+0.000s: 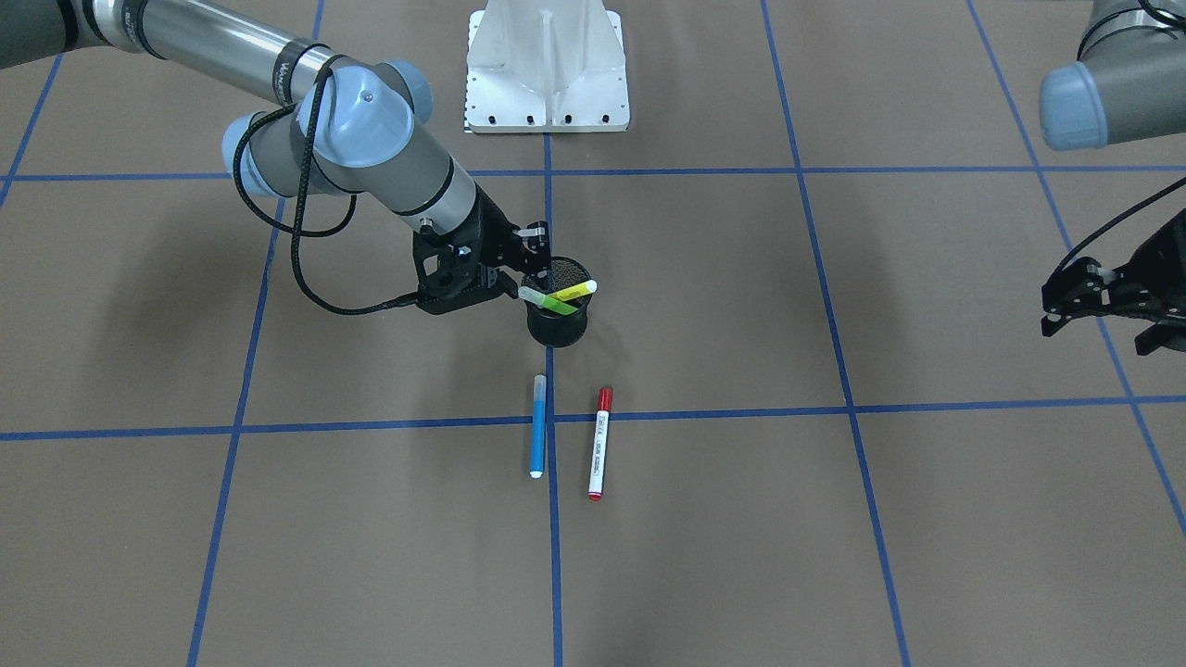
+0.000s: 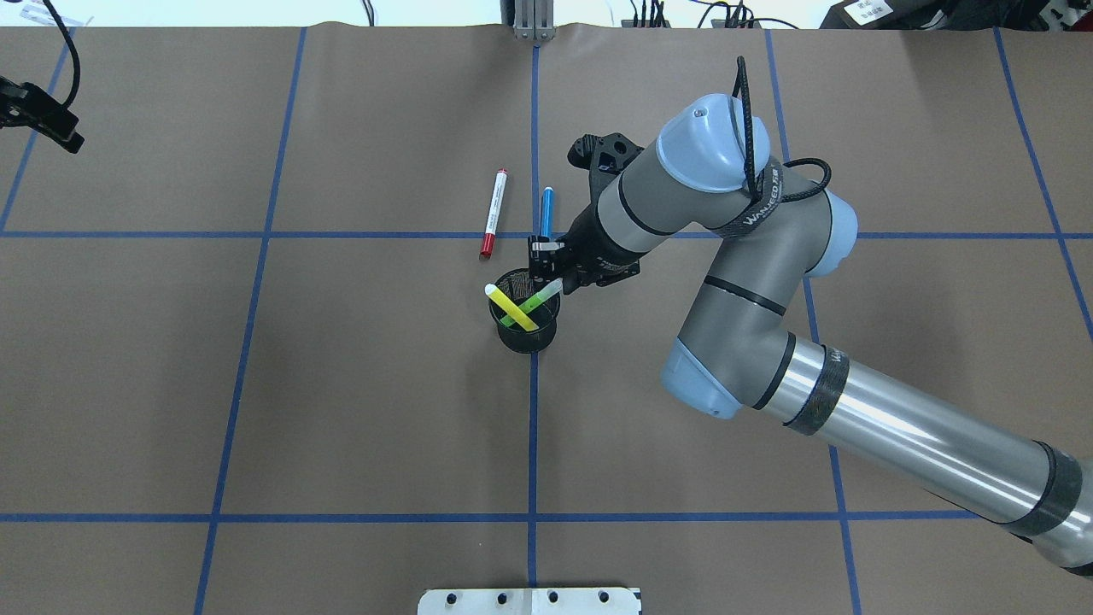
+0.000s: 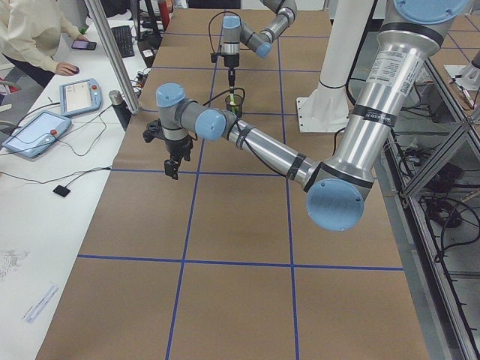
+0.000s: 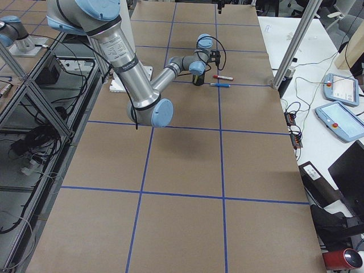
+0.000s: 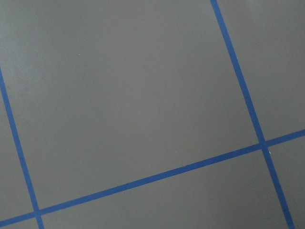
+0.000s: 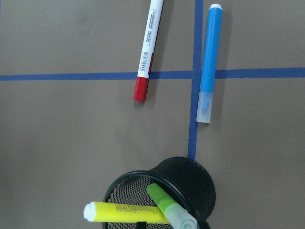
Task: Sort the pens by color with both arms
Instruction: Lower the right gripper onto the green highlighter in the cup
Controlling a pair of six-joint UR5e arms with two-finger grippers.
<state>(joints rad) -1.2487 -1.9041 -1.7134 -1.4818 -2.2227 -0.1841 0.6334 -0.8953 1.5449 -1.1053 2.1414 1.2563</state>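
Note:
A blue pen (image 1: 537,426) and a white pen with a red cap (image 1: 600,445) lie side by side on the brown table; both also show in the right wrist view, blue (image 6: 208,62) and red-capped (image 6: 148,47). A yellow pen (image 2: 511,306) and a green pen (image 2: 531,303) lean crossed inside the black mesh cup (image 2: 528,340). My right gripper (image 2: 553,266) is at the cup's rim, jaws apart on either side of the green pen's cap. My left gripper (image 1: 1047,313) hangs far off to the side, looks open, and holds nothing.
The white metal pedestal (image 1: 547,74) stands at the robot's side of the table. Blue tape lines grid the brown paper. The right arm's wrist (image 2: 743,282) reaches over the table's centre. Operators' tablets (image 3: 34,133) lie beyond the table's far edge.

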